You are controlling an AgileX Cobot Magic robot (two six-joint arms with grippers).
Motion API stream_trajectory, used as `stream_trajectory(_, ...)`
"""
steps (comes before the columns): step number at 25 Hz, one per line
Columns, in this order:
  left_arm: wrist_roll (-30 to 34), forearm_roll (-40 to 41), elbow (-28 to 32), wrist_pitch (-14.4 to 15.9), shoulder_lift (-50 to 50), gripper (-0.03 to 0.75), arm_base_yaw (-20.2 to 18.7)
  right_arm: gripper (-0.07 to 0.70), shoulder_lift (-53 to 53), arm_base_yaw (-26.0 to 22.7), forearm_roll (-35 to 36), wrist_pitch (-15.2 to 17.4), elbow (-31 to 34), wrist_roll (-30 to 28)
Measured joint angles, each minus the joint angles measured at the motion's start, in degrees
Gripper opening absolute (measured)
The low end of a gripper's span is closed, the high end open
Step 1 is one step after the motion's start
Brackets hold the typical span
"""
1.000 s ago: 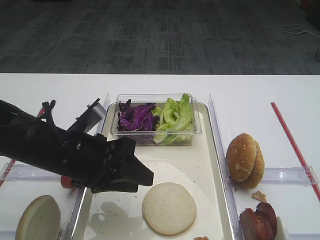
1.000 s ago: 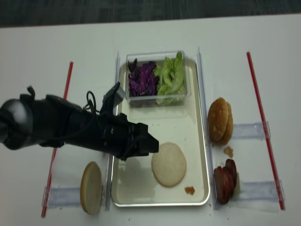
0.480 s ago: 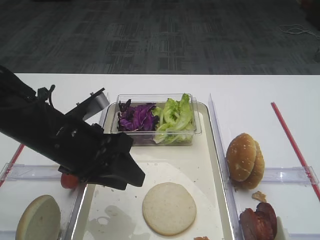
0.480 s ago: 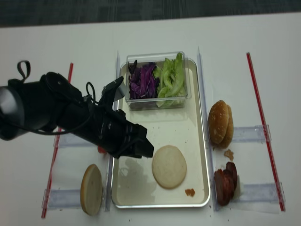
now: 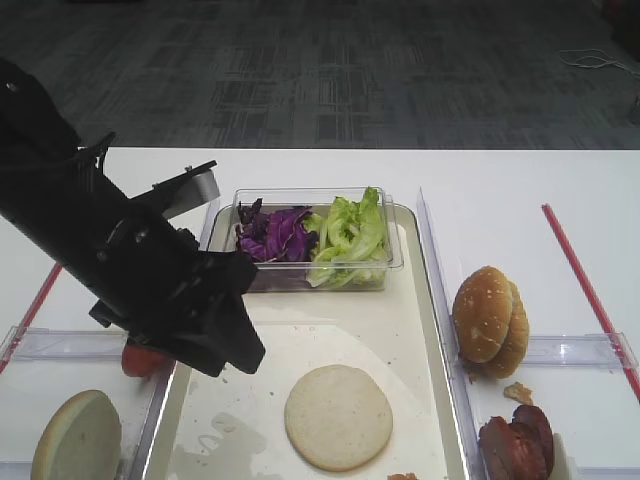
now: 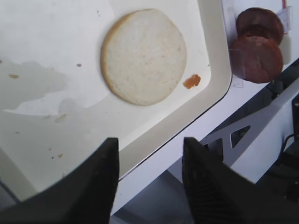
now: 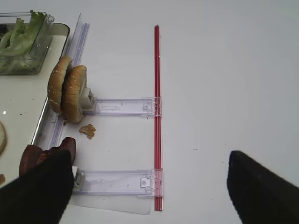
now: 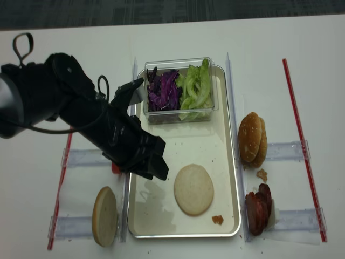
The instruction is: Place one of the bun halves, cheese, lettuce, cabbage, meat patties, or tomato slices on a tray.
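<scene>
Left gripper (image 6: 148, 179) now up and back toward the left edge of the tray (image 5: 425, 300), where a second ago it sat lower and further in over the tray's left-centre, close beside the bun half. Jaws parted to a moderate gap with nothing between them — the wrist view shows only tray surface and rim through the opening.

Bun half (image 5: 338, 416) flat on the tray, lower centre of the high view, cut face up, unmoved across the last second and apart from the gripper. Judged: placement done, arm in retreat (release looks clean, no drag on the bun).

Clear box at the tray's upper end with cabbage (image 5: 272, 235) and lettuce (image 5: 348, 236) untouched. Second bun half (image 5: 76, 440) off the tray at lower left. Meat patties (image 5: 517, 446) at lower right, outside the rim; golden buns (image 5: 489, 320) above them.

Right gripper (image 7: 148, 186) idle at the lower edge of its own view over bare table, fingers wide apart, empty.
</scene>
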Motion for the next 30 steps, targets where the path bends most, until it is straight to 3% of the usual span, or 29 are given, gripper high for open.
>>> stream_trajectory(14, -12.81, 16.67, -7.97, 9.62, 0.0, 0.304, 0.0, 0.693, 0.0, 0.0, 0.0, 0.0, 0.0, 0.0)
stream_trajectory(30, -23.58, 34.33, -13.55, 10.63, 0.0, 0.304, 0.0, 0.693, 0.0, 0.0, 0.0, 0.0, 0.0, 0.0)
